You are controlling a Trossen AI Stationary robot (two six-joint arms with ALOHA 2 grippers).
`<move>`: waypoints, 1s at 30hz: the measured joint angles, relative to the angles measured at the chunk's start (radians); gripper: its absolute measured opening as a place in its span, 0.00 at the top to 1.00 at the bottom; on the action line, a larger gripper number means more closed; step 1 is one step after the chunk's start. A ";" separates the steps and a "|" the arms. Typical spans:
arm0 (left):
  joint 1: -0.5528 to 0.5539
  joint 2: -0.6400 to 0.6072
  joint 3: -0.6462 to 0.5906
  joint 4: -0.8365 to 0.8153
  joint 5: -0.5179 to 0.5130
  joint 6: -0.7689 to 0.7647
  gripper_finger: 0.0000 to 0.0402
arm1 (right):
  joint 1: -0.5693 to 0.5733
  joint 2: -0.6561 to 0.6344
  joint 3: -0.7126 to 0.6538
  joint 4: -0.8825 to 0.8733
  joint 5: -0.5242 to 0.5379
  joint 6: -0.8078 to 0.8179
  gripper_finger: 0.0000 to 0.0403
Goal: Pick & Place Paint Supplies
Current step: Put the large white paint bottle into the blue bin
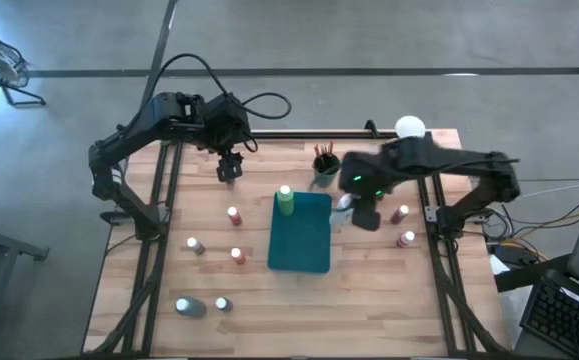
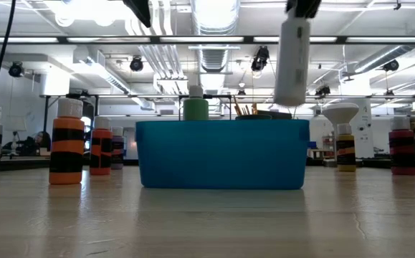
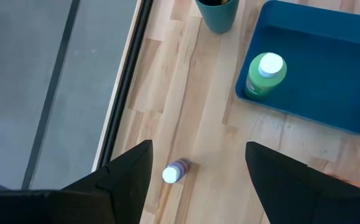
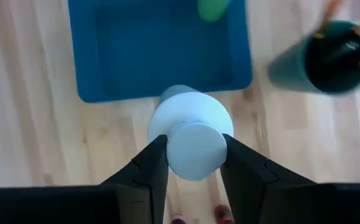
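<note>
Gripping pale-blue white-capped paint bottle (image 4: pixel 189 140) w/ right gripper (image 4: pixel 192 155), fingers clamped on its sides, hanging it off teal rectangular tray (image 1: pixel 300 232) at 3 o'clock edge, likely for drop-in. Idling at tray's 10 o'clock, left gripper (image 3: pixel 198 171), fingers apart, empty. Standing in tray's 12 o'clock corner: light-green bottle (image 1: pixel 285 200).

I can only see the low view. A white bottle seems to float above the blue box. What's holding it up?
Observer: The right hand grips that pale bottle between its two fingers.
Operator: Is it over the box?
Observer: From above, it hangs just outside the teal tray, beside the edge near the brush cup.
Operator: And the green bottle behind the box?
Observer: The green bottle stands inside the tray, in a corner.
</note>
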 joint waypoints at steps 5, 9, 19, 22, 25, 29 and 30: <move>0.000 0.000 0.000 -0.008 -0.003 -0.001 0.35 | -0.003 0.099 0.046 0.028 0.005 -0.094 0.72; 0.001 0.000 0.000 -0.009 -0.005 0.002 0.35 | -0.005 0.134 0.080 0.089 0.003 -0.138 0.72; 0.001 0.000 0.000 -0.003 -0.009 0.058 0.35 | -0.086 0.285 0.151 0.156 -0.013 -0.241 0.72; 0.001 0.000 0.000 -0.004 -0.010 0.064 0.35 | -0.106 0.320 0.176 0.159 -0.033 -0.268 0.72; 0.001 -0.002 0.000 -0.004 -0.010 0.081 0.35 | -0.124 0.338 0.186 0.164 -0.049 -0.287 0.72; 0.002 -0.010 0.000 0.005 -0.010 0.095 0.35 | -0.149 0.345 0.163 0.190 -0.054 -0.297 0.72; 0.002 -0.011 0.000 0.010 -0.010 0.100 0.35 | -0.155 0.345 0.157 0.199 -0.054 -0.297 0.72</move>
